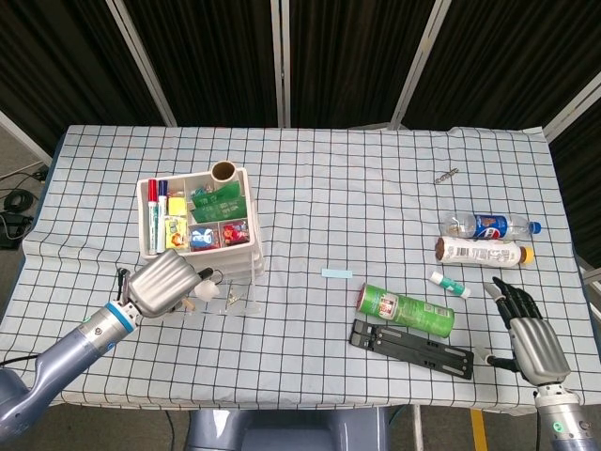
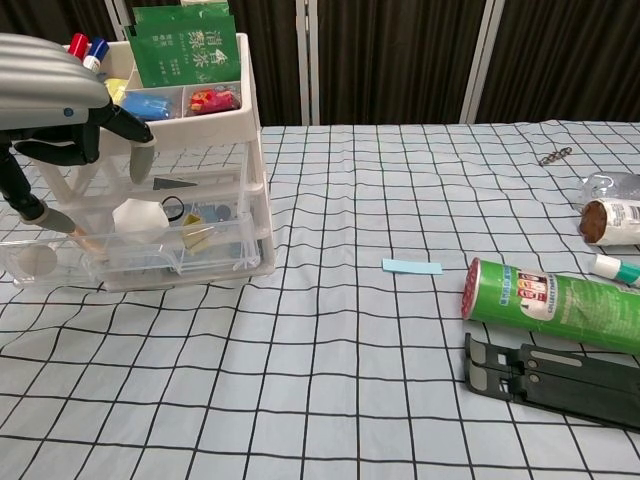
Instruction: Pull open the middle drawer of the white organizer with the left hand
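Dark curtain panels back a tabletop (image 1: 376, 188) covered in a checked cloth.

Head view: the left hand (image 1: 164, 280) sits at the front of the white organizer (image 1: 202, 230), which stands just beyond it, its back hiding the fingers. A clear drawer (image 1: 221, 299) juts forward immediately right of that hand; from above I cannot tell which tier it belongs to. Far to the right, well apart from the organizer, the right hand (image 1: 528, 331) rests near the tabletop edge, fingers spread, holding nothing. Just left of it lie a green can (image 1: 406, 311) and a black stand (image 1: 411, 348); beyond it, two bottles (image 1: 484, 238).

Chest view: the left hand (image 2: 55, 95) hangs in front of the organizer (image 2: 190, 140), level with the top tray and the open gap under it. Its fingers (image 2: 140, 155) curl down toward the drawer front, apart from one another, with nothing plainly gripped; whether a fingertip touches a handle is not clear. Below the hand, the clear drawer (image 2: 130, 255) stands pulled forward with small items inside. The frame above that drawer (image 2: 195, 190), right of the fingers, is open.

Assessment: approach is made, and the clear drawer is already open. Whether it needs drawing out further is not clear.
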